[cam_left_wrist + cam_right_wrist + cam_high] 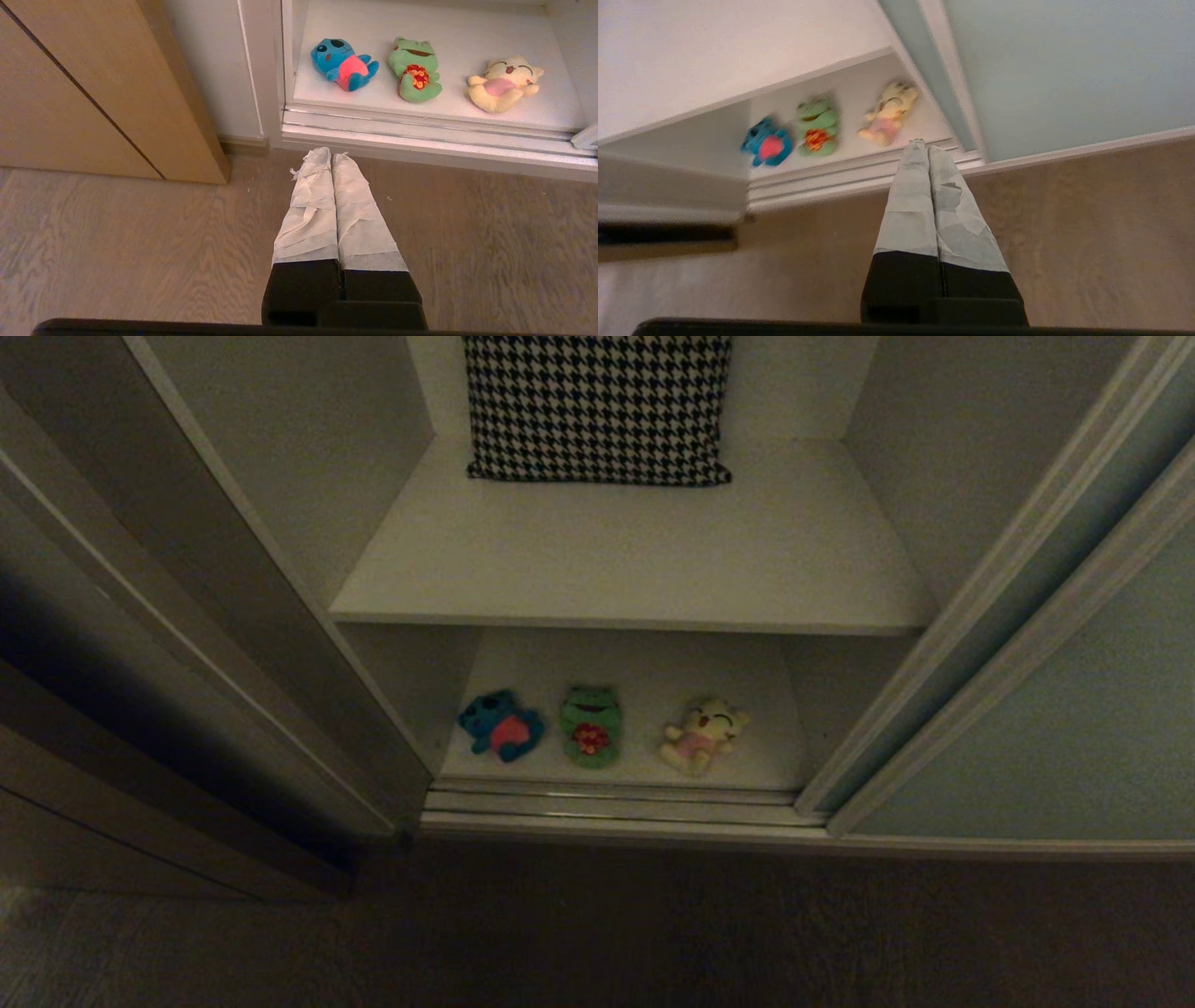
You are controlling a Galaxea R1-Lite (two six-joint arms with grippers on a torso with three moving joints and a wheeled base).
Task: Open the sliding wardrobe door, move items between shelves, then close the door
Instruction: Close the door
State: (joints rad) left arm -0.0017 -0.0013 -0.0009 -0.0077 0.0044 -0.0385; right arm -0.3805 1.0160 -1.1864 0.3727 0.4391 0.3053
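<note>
The sliding wardrobe door stands pushed to 3 o'clock — the opening is free. Blue toy, frog and yellow toy lie near the lower shelf front edge. My left claw and right claw are pressed together, empty, above the floor.

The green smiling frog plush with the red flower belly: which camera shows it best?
The left wrist view: the green smiling frog plush is close, bright and sharp there, face and flower plain. The head view shows it small and dim on the lower shelf; the right wrist view shows it blurred.
</note>
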